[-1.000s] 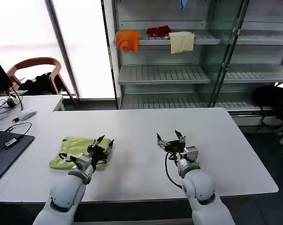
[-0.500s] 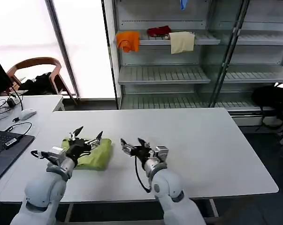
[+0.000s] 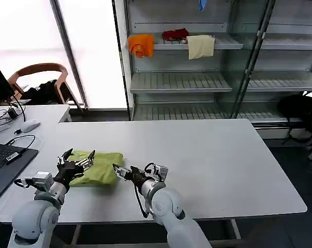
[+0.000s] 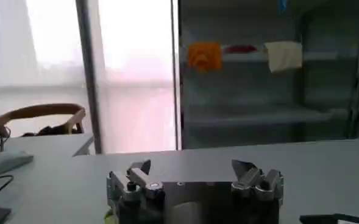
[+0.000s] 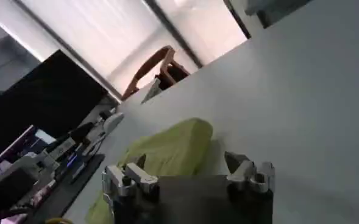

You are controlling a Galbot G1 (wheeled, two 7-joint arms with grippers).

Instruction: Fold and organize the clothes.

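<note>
The clothes are one lime yellow-green T-shirt (image 3: 100, 169), lying folded in a compact bundle on the left part of the white table (image 3: 212, 155). My left gripper (image 3: 80, 155) hovers open over the bundle's left half, fingers spread, nothing between them. My right gripper (image 3: 123, 170) is open too, low at the bundle's right edge and pointing at it. In the right wrist view the T-shirt (image 5: 167, 148) lies just beyond the open right gripper (image 5: 185, 163). The left wrist view has the open left gripper (image 4: 191, 168) over bare table, a sliver of T-shirt (image 4: 108, 214) below it.
A laptop (image 3: 3, 165), cables and a mouse (image 3: 29, 125) lie on the desk at the left, with a wooden chair (image 3: 42, 77) behind. Metal shelves at the back hold an orange cloth (image 3: 140, 45), a red item (image 3: 175, 34) and a cream cloth (image 3: 200, 46).
Both arms swung left. The right gripper crossed from mid-table to the T-shirt's right edge. The left gripper shifted from the T-shirt's right side to its left half.
</note>
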